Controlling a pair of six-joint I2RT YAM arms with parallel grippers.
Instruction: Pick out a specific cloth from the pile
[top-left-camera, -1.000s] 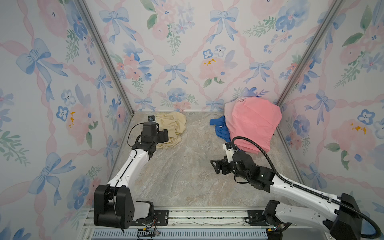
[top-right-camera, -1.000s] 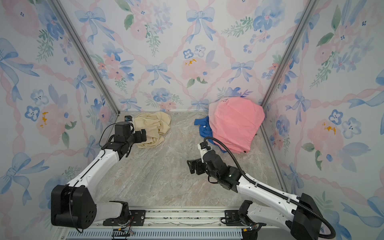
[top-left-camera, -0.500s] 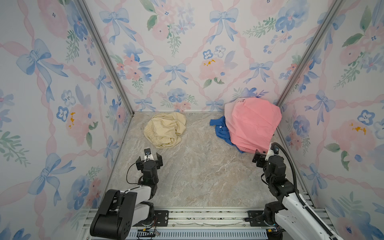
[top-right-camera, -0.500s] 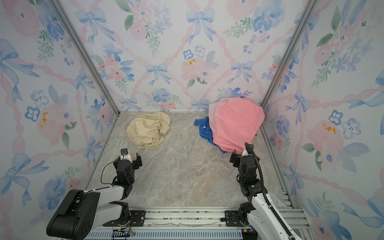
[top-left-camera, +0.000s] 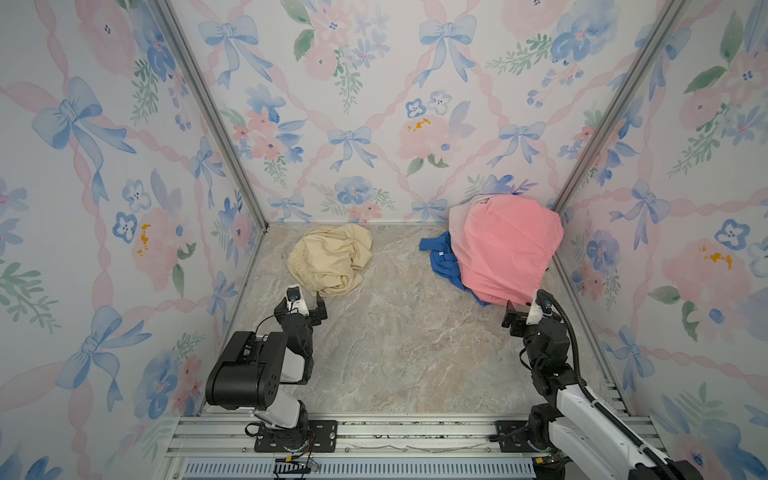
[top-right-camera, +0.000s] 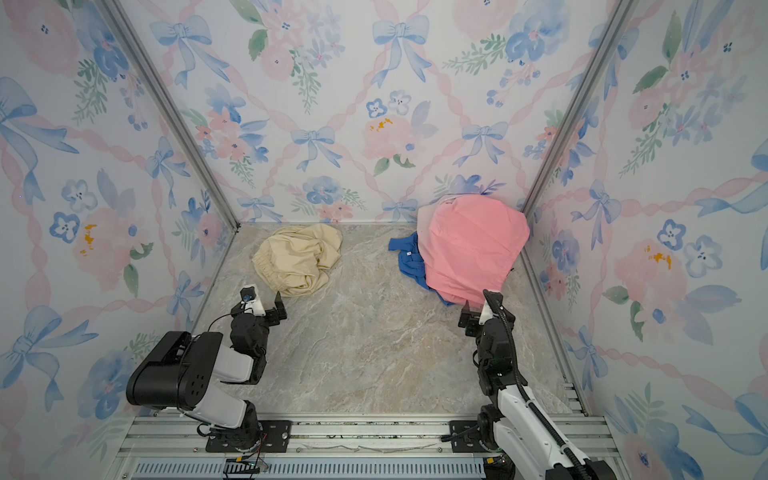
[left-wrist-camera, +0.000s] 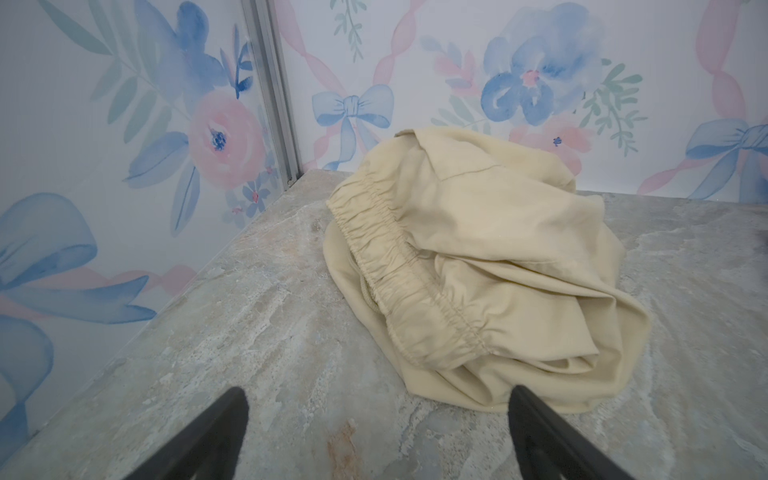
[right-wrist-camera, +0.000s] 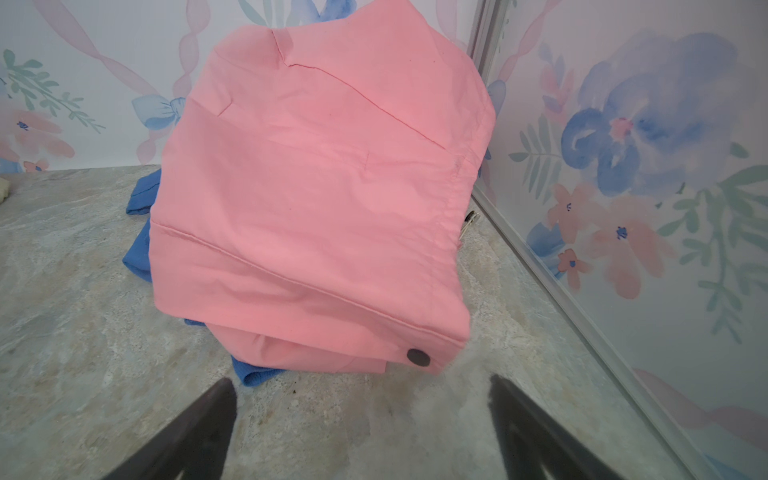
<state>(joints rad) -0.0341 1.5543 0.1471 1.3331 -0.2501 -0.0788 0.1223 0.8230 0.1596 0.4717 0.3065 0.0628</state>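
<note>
Resting apart from the pile (top-left-camera: 505, 249), the cloth (top-left-camera: 330, 262) lies crumpled far left, so your picking step looks finished.
Left gripper (top-left-camera: 300, 308) sits just near of it, right gripper (top-left-camera: 521, 312) near the pile; both spread empty, bare floor (top-left-camera: 407, 340) between, walls close.

Just ahead of the wide-open right gripper (right-wrist-camera: 359, 419), a salmon-pink cloth (right-wrist-camera: 316, 199) with a dark snap button (right-wrist-camera: 418, 357) drapes over a royal-blue garment (right-wrist-camera: 139, 253) on the marbled table (right-wrist-camera: 83, 332).
</note>
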